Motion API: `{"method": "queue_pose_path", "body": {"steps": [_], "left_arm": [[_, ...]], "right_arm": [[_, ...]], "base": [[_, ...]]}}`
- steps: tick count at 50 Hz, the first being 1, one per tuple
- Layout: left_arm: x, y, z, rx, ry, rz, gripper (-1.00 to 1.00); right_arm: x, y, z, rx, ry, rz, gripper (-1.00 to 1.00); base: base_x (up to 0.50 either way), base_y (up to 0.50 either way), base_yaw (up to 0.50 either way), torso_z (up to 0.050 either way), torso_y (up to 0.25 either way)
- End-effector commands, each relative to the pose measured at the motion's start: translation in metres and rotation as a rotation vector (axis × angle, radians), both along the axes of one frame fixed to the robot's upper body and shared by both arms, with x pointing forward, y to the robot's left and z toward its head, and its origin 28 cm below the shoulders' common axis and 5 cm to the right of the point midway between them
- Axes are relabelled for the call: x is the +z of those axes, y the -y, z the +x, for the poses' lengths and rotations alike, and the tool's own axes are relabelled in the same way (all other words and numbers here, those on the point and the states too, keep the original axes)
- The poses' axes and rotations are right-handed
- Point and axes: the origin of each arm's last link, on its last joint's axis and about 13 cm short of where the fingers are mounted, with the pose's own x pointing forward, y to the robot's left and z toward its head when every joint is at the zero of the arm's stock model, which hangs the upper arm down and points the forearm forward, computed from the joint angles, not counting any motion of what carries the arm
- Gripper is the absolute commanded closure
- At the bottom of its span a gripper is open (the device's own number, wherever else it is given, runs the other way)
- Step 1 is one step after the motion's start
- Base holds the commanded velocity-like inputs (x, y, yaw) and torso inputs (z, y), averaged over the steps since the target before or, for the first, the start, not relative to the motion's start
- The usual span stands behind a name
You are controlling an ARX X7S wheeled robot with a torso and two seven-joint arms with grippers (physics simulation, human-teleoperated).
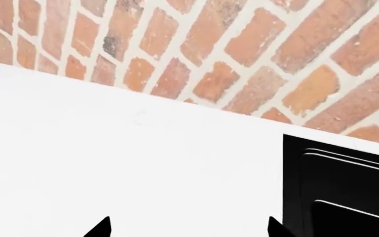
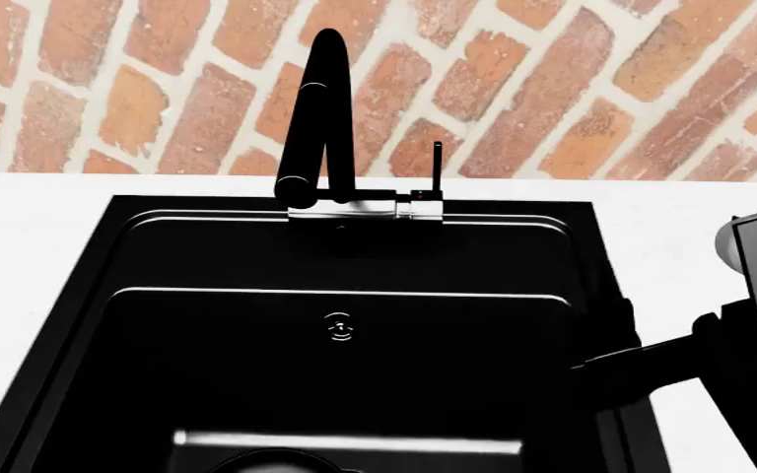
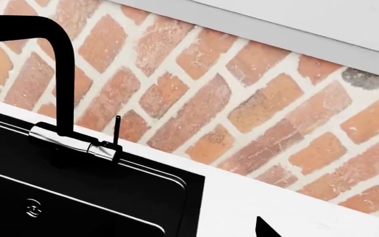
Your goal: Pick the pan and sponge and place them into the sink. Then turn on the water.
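Sink (image 1: 347,187) lies beside the left gripper's (image 1: 188,228) spread fingertips (apart).

Right arm (image 2: 694,365) — matte black, blocky links, edges lost against the dark sink. Above it a flat grey panel with a pale rounded housing, possibly a wrist module. Left gripper (image 1: 188,228): two black pointed fingertips (image 1: 100,228). Right gripper: one black tip (image 3: 263,228) — nothing more visible.
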Motion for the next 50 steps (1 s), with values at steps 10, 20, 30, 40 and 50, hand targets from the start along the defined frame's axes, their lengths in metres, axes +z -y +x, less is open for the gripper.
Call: {"method": "queue_pose_path", "body": {"steps": [10,20,30,40,50], "left_arm": [[-0.011,0.005,-0.032,0.008,-0.123,-0.069,-1.00],[-0.018,0.006,-0.035,0.015,-0.142,-0.111,-1.00],[-0.024,0.012,-0.032,0.000,-0.194,-0.106,-1.00],[-0.026,0.004,-0.032,0.065,-0.176,-0.092,-1.00],[-0.031,-0.004,-0.029,0.110,-0.188,-0.102,-1.00]], "right_arm": [[0.006,0.004,0.006,-0.017,0.009,-0.032,-1.00],[0.003,0.007,0.007,-0.034,0.006,-0.033,-1.00],[0.001,0.008,0.005,-0.040,-0.005,-0.034,-1.00],[0.001,0.010,0.003,-0.049,-0.010,-0.033,-1.00],[-0.001,0.012,0.000,-0.063,-0.018,-0.037,-1.00]], "base": [[0.00,0.00,0.00,0.000,0.000],[0.00,0.00,0.00,0.000,0.000],[0.00,0.00,0.00,0.000,0.000],[0.00,0.00,0.00,0.000,0.000],[0.00,0.00,0.00,0.000,0.000]]}}
